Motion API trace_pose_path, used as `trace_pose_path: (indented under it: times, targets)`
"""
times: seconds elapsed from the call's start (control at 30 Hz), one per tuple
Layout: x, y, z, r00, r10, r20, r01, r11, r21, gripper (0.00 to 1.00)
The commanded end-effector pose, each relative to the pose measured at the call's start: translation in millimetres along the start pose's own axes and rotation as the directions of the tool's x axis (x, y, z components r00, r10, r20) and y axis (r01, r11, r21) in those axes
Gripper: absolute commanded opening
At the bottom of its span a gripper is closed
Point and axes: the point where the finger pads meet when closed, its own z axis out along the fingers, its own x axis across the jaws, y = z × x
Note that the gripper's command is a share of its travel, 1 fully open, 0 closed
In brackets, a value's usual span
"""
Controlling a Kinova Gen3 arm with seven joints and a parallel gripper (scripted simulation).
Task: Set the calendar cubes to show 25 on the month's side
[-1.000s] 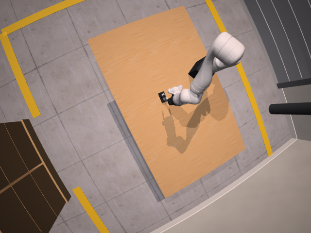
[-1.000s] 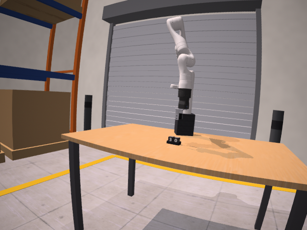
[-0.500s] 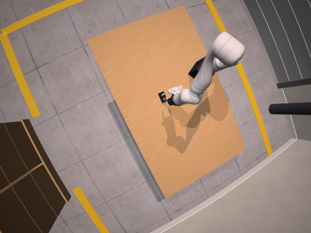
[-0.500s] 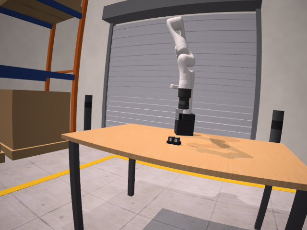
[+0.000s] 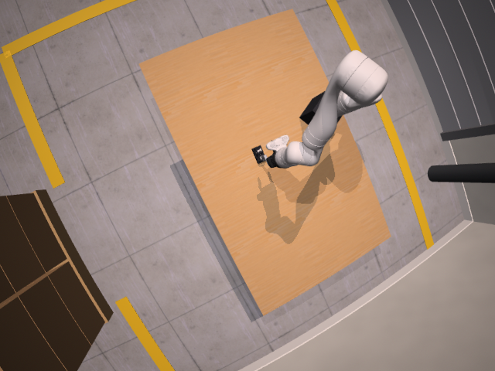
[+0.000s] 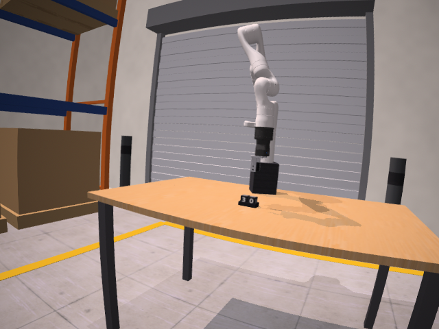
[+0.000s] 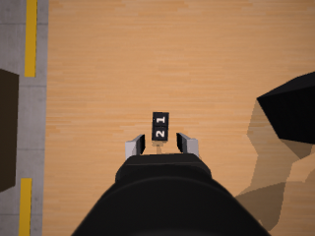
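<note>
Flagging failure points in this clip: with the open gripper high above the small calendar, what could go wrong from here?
1. The two black number cubes touch side by side in the black tray; closing on one may nudge the other or shift the tray.
2. The open two-finger gripper looks lined up with the cubes, but a sideways drift in the descent could land a finger on top.
3. The front reads 30, tops 2 and 1; both need changing.

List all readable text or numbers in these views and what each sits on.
"3 0": side faces of the two calendar cubes, exterior view.
"2" and "1": top faces of the same cubes, wrist view, below the open gripper.
Month name on the tray: not readable in any view.
No other text in view.
</note>
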Motion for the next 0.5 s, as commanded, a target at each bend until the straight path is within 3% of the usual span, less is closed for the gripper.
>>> trace_pose_path:
  times: [0.0,0.47]
  targets:
    - [0.1,-1.3,0.8,1.0,-0.022,-0.003,0.022,1.0,0.0,1.0]
    - [-0.8,-6.2,6.2,0.966,-0.257,-0.02,0.257,0.966,0.002,1.0]
